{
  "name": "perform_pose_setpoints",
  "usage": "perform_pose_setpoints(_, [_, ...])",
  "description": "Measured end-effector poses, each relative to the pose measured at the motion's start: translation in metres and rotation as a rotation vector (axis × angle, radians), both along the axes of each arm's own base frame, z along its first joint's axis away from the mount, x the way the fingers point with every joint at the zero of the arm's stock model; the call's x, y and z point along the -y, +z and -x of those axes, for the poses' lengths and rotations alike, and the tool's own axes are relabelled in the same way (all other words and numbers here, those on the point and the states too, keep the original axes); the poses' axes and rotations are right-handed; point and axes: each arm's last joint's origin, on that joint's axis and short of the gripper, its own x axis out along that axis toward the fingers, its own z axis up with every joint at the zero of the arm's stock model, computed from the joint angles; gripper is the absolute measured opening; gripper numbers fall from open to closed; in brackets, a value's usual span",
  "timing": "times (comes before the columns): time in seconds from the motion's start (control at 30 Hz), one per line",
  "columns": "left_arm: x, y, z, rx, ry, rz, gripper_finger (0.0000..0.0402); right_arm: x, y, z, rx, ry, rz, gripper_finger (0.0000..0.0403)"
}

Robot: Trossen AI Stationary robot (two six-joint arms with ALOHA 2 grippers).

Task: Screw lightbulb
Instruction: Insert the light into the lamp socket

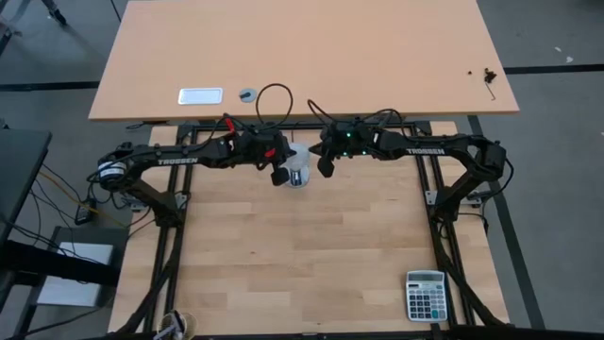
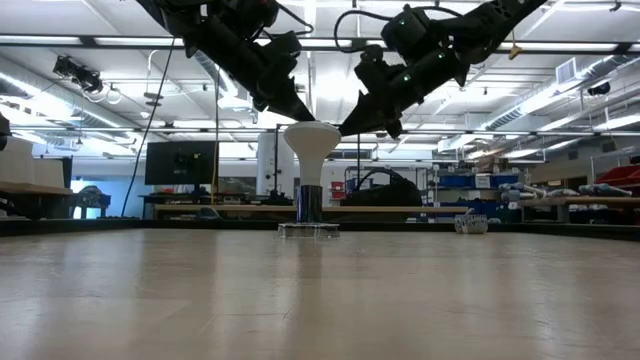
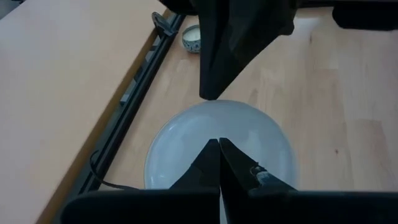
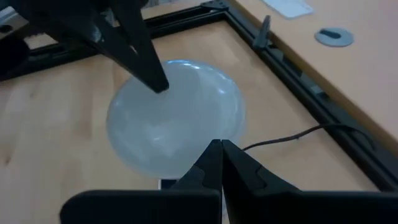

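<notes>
The white funnel-shaped lightbulb point(image 2: 312, 146) stands upright near the table's far edge, between both arms. Its narrow neck sits in a dark socket point(image 2: 310, 203) on a flat base point(image 2: 308, 230). From above, its round head shows in the high view point(image 1: 298, 172), the left wrist view point(image 3: 186, 149) and the right wrist view point(image 4: 186, 118). My left gripper point(image 1: 281, 175) is shut at the head's left side. My right gripper point(image 1: 324, 167) is shut at its right side. My left gripper has its shut fingertips point(image 3: 219, 144) against the upper left edge of the bulb's head point(image 2: 298, 128). It slants down from the table's left. The bulb stays upright in the socket. My right gripper has its shut fingertips point(image 4: 217, 146) against the right rim of the bulb's head point(image 2: 338, 130). It slants down from the table's right, opposite the left gripper.
A black cord point(image 4: 292, 138) runs from the socket toward the black frame rail point(image 4: 292, 81) at the table's far edge. A small cream puck point(image 3: 191, 38) lies near that rail. A calculator point(image 1: 426, 295) lies at the near right. A second table point(image 1: 377, 57) stands beyond the far edge.
</notes>
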Motion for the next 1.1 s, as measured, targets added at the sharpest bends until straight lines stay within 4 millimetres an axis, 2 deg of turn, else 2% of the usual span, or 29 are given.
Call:
perform_pose_setpoints(0.17, [0.0,0.0,0.0,-0.004,0.002,0.001,0.0,-0.007,0.001,-0.001,-0.002,0.039,-0.025,0.0009])
perform_pose_setpoints(0.43, [0.0,0.0,0.0,0.002,0.004,-0.003,0.0,-0.025,0.002,-0.007,0.041,0.234,-0.107,0.0009])
perform_pose_setpoints(0.53, [0.0,0.0,0.0,0.004,0.005,-0.003,0.0,-0.025,0.006,-0.007,0.036,0.16,-0.039,0.0009])
perform_pose_setpoints(0.63, [0.0,0.0,0.0,0.002,0.006,-0.002,0.0,-0.014,0.008,-0.002,0.017,0.007,0.044,0.0009])
perform_pose_setpoints(0.73, [0.0,0.0,0.0,0.001,0.005,-0.002,0.0,-0.002,0.007,0.002,-0.001,-0.056,0.054,0.0009])
perform_pose_setpoints(0.9, [0.0,0.0,0.0,0.003,0.006,-0.003,0.0,0.003,0.0,0.002,-0.012,-0.013,0.01,0.0009])
perform_pose_setpoints(1.1, [0.0,0.0,0.001,-0.006,0.009,-0.002,0.0,-0.007,0.001,0.0,-0.004,0.072,-0.03,0.0009])
